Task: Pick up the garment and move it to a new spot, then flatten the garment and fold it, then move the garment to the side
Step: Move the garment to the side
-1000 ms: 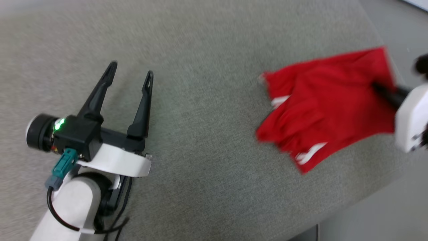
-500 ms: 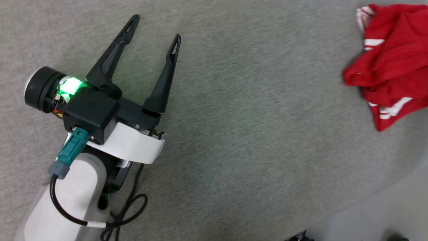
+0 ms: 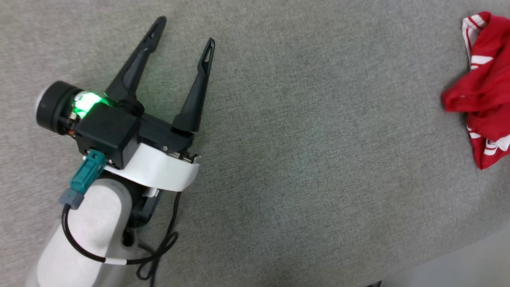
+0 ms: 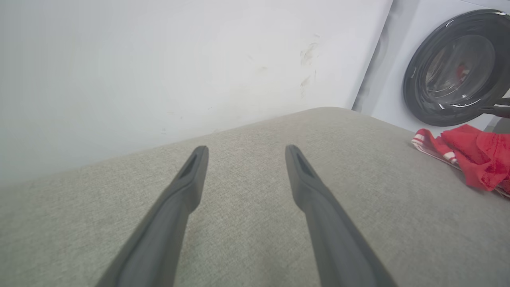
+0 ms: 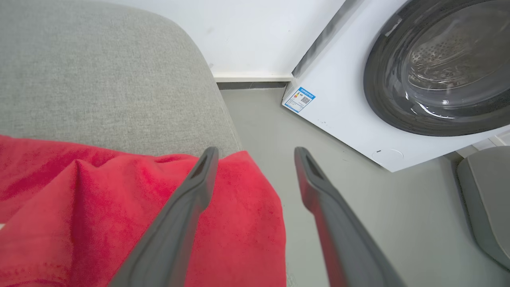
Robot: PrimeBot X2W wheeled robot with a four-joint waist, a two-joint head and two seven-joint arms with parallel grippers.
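Red shirt [image 3: 484, 99] sits crumpled at the right edge of the grey cushion [image 3: 318, 139], right hand [image 5: 255, 153] open over it and gripping nothing, left hand [image 3: 185, 30] open over bare cushion at left; relocating looks done, next both hands need shirt edges to spread it flat.

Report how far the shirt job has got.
Done, apparently: the shirt lies on the grey cushion by its right edge, held by nothing. In hand: the right gripper hangs over the shirt's edge, jaws open; the left gripper, also open, is over bare cushion. Left: the shirt is bunched, so flattening, folding and moving it aside.
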